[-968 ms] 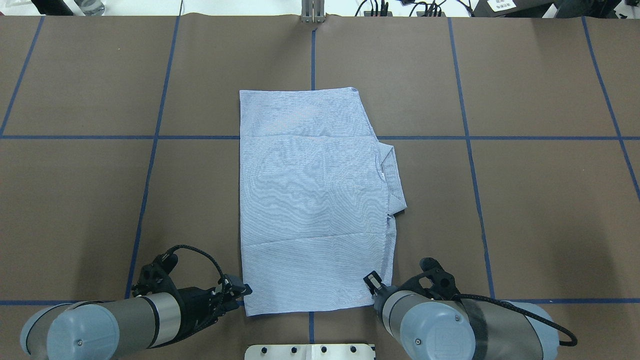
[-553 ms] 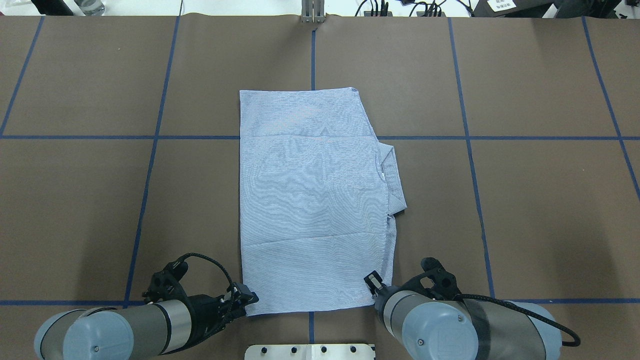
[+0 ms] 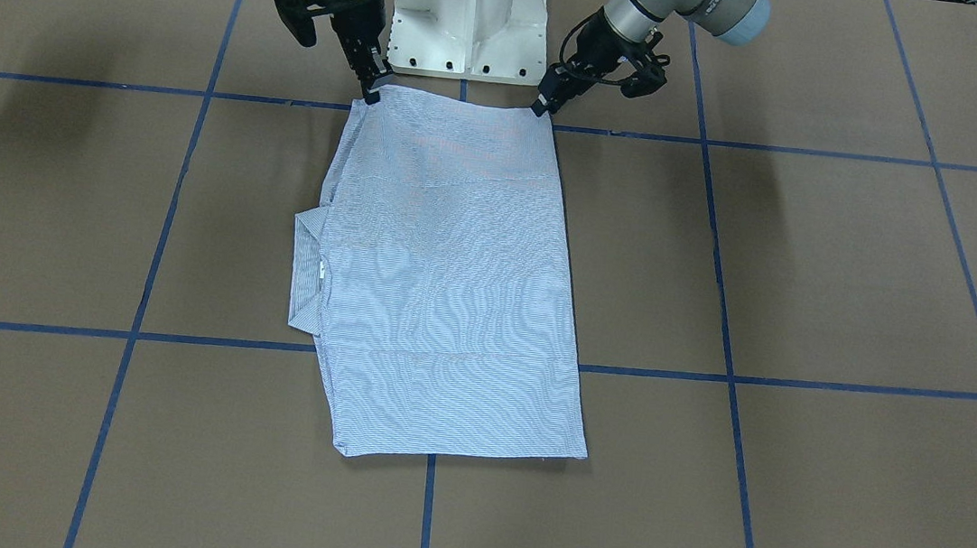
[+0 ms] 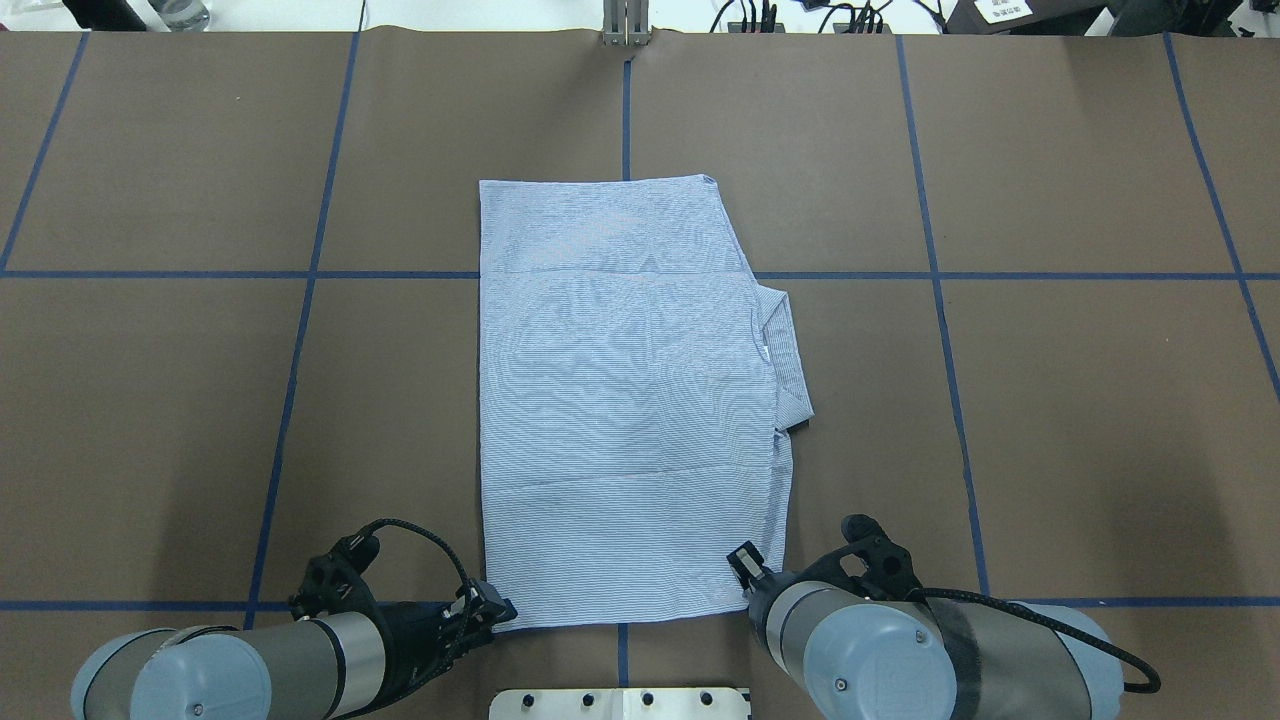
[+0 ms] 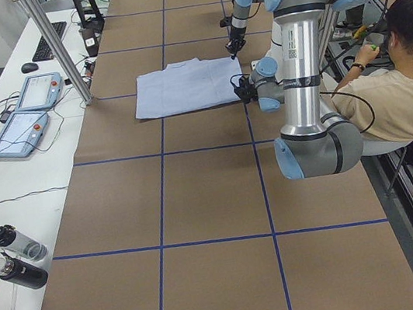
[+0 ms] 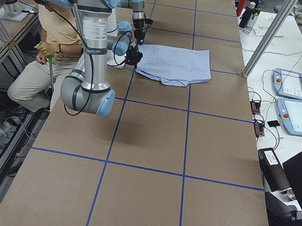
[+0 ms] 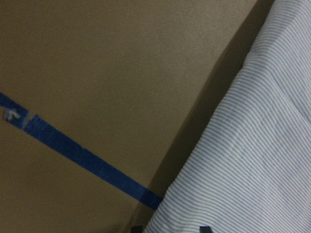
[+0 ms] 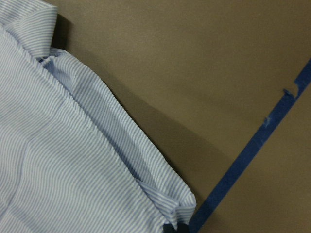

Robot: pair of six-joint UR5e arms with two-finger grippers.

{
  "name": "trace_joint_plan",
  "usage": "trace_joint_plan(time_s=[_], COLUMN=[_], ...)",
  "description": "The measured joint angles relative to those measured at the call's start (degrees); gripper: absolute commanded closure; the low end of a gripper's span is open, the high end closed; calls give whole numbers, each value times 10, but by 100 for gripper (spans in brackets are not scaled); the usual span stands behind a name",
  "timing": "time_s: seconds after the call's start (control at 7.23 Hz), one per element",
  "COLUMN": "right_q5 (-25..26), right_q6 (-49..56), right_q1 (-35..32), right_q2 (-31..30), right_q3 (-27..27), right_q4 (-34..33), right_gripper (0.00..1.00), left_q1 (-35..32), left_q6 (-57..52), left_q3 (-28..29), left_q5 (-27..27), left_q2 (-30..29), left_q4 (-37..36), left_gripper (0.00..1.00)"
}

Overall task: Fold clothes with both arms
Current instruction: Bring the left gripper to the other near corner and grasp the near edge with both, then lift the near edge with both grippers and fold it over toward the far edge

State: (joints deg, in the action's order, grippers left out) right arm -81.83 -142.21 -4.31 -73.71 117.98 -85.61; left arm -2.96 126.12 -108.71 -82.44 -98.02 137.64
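Note:
The light blue striped shirt (image 4: 620, 400) lies folded flat as a rectangle in the middle of the table, its collar (image 4: 785, 360) sticking out on the right side. My left gripper (image 4: 492, 605) sits low at the shirt's near left corner, open, and the left wrist view shows the cloth (image 7: 252, 160) between its fingertips. At the near right corner my right gripper (image 4: 745, 562) is shut on the hem (image 8: 160, 194). From across the table both grippers, left (image 3: 544, 106) and right (image 3: 371, 94), touch the shirt's (image 3: 442, 287) edge nearest the robot.
The white pedestal base (image 3: 468, 18) stands just behind the shirt's near edge. Blue tape lines (image 4: 300, 330) grid the brown table. A seated person (image 5: 392, 86) is behind the robot. Teach pendants (image 5: 27, 112) and bottles (image 5: 18, 255) lie off the far table side.
My left gripper has slid right and down onto the shirt's near left corner. The right gripper and the shirt have stayed where they were.

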Motion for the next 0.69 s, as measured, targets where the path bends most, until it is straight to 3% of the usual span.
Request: trace_joint_plan(time_s=[0.14,0.28,0.41,0.69], right_q5=[0,0,0,0], right_q6=[0,0,0,0], right_q1=[0,0,0,-1], right_q2=[0,0,1,1], right_q3=[0,0,1,5], right_q4=[0,0,0,0], right_gripper=[100,100,100,100], left_q1=[1,1,1,0], left_q6=[0,0,0,0], left_q3=[2,6,9,2], left_q5=[0,0,1,0], left_q2=[0,-1,-1,-2], left_q4=[0,0,0,0], left_gripper=[72,93,100,100])
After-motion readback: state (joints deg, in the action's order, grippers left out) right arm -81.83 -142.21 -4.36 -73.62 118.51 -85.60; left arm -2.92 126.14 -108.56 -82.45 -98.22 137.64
